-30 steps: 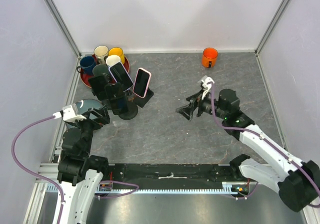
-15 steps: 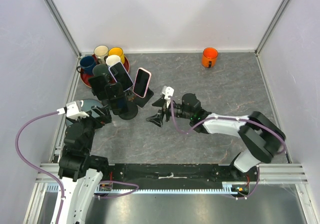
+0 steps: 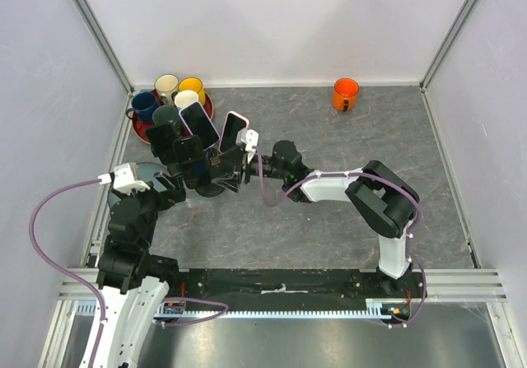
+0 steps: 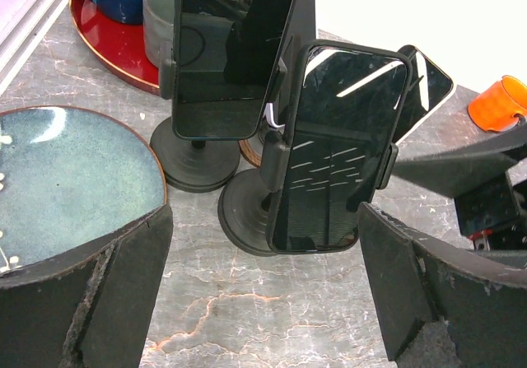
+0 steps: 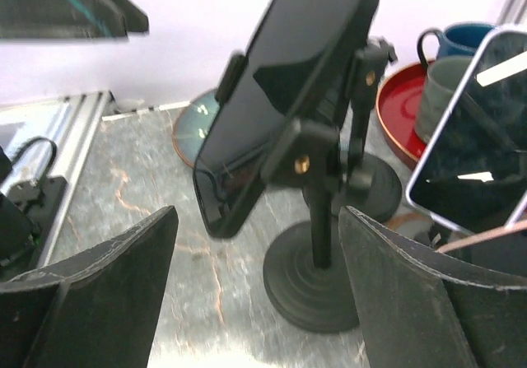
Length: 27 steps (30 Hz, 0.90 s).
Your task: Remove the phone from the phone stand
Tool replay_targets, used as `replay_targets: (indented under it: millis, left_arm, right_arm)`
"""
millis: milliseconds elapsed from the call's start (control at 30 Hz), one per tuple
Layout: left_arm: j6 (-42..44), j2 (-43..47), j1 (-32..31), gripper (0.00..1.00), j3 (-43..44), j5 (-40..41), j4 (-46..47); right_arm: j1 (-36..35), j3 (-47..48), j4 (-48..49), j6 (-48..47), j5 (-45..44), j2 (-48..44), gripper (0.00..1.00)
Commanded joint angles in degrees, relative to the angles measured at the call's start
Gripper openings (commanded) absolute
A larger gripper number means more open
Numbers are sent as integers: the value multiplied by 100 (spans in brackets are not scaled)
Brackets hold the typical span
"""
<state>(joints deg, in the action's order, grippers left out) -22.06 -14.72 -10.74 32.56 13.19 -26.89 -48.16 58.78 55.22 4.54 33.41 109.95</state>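
Right wrist: approach is judged underway; just ahead of the released right pincer (image 5: 257,216), the phone (image 5: 280,88) must be gripped and lifted off the phone stand (image 5: 317,281).

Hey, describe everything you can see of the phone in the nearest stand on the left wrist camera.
The phone is a black slab with a glossy dark screen reflecting streaks of light. It stands upright in portrait, gripped at both long edges by the black stand, whose round base sits on the grey marbled table. The open left gripper faces it without touching. The right gripper has a finger close to its right edge; contact cannot be told.
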Motion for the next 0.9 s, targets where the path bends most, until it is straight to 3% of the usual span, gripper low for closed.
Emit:
replay_targets:
  millis: [0,267,533,667,867]
  left_arm:
    - [194,-5,-15,99,84,-9,211]
    - [202,57,-51,99,84,-9,202]
    - [-95,-180,-77,100,154,-387,264]
    - [-158,-584,-77,100,636,-248,176]
    - [-386,-2314,-77,100,1734,-247,-913]
  right_arm:
    - [-79,765,-283,362,376,96,87]
    - [-185,1135,-451,786,448,228,87]
    - [-167,354,-687,567,-290,-525,92]
    - [-167,-208,-1118,312,-730,-1159,98]
    - [-132,-911,-1698,-13,-1415,-2091,98]
